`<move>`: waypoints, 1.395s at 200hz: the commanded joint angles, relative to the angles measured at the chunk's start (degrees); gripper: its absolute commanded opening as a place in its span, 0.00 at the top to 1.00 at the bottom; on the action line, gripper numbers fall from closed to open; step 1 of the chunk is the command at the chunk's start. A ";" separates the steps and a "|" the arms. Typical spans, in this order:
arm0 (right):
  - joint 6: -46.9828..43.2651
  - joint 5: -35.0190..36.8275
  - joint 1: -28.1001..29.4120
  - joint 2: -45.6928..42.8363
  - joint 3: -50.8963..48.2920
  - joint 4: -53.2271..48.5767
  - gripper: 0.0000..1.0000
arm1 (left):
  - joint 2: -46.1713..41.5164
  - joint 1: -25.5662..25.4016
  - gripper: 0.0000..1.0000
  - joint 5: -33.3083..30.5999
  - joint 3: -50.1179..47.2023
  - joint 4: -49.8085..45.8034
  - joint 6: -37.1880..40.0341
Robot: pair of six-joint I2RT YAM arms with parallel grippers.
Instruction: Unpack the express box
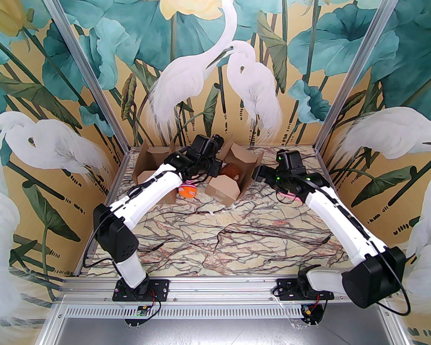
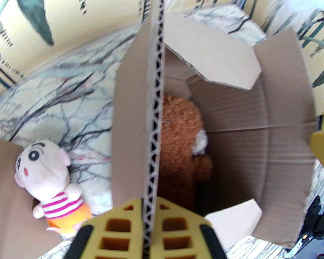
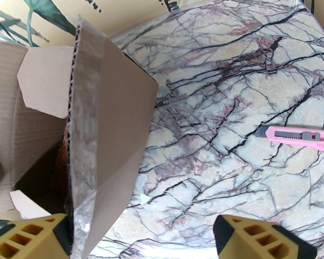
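The left gripper (image 2: 149, 225) is closed tightly on the near flap (image 2: 132, 104) of the brown corrugated cardboard box (image 2: 259, 112). The right gripper (image 3: 141, 225) stands wide open about the opposite flap (image 3: 110, 112) and grips nothing. Beyond the left fingers, a fuzzy brown plush bear (image 2: 178, 133) lies inside the box. A pull on one flap alone may tip the light box.

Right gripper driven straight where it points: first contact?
Probably the taped brown cardboard box flap, standing between the open right gripper's fingers, close to one; beyond that, marbled tabletop. Depth unclear.
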 commanded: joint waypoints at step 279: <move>10.86 -0.19 14.09 2.64 5.82 27.62 0.26 | -8.06 -9.24 1.00 -22.65 -17.61 31.90 5.50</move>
